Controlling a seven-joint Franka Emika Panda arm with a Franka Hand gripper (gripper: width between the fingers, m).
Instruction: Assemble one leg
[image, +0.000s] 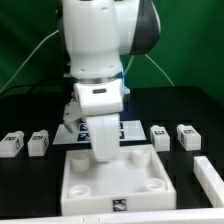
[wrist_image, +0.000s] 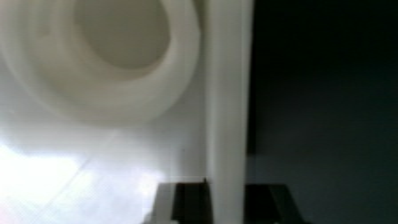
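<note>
1. Around the tray (image: 112, 192) on the black table (image: 25, 195), the exterior view counts four legs, one arm (image: 95, 40) with one gripper (image: 102, 152), one marker board (image: 133, 128), and one further white piece (image: 207, 173) cut off by the picture's edge.
2. Two legs lie side by side beyond the tray on the exterior view's left: the outer left leg (image: 12, 143) and the inner left leg (image: 38, 142).
3. Two more lie beyond the tray on the exterior view's right: the inner right leg (image: 160, 136) and the outer right leg (image: 187, 136).
4. All four legs rest on the table, apart from the tray and apart from the gripper.
5. Each leg is a small, stubby white block with a black-and-white square tag on its face.
6. The marker board lies just behind the tray, partly hidden by the arm.
7. The gripper is lowered over the far half of the tray. In the exterior view its tips blur into the white tray.
8. Only the exterior view shows the legs. The wrist view instead gives a close look at one round socket (wrist_image: 107, 45) and the tray's upright wall (wrist_image: 222, 100), with the black table beside it.
9. Dark fingers (wrist_image: 183, 205) show on either side of that wall. I cannot tell whether they press on it or stand spread.
</note>
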